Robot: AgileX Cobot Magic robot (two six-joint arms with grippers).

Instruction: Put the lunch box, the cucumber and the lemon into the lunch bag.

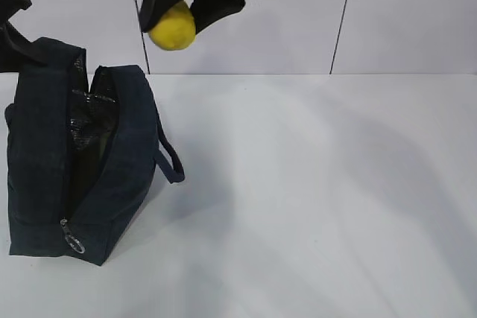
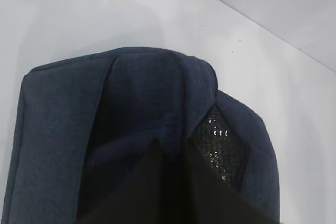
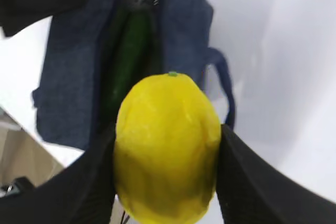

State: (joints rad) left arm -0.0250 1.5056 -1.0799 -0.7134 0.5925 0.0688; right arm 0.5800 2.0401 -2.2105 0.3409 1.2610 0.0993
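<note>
in the exterior view the right gripper (image 1: 177, 14) holds the lemon (image 1: 173, 26) at upper left above the open bag (image 1: 112, 176); the left wrist view shows the left gripper (image 2: 173, 192) pinching the bag's edge; the right wrist view shows the cucumber (image 3: 127, 51) already inside, the box unseen, so the lemon looks last.

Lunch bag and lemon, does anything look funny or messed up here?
Nothing stands out. The lunch bag stands upright and unzipped, the cucumber lies inside it, and the right gripper holds the lemon in the air above it. Nothing spilled or torn.
</note>
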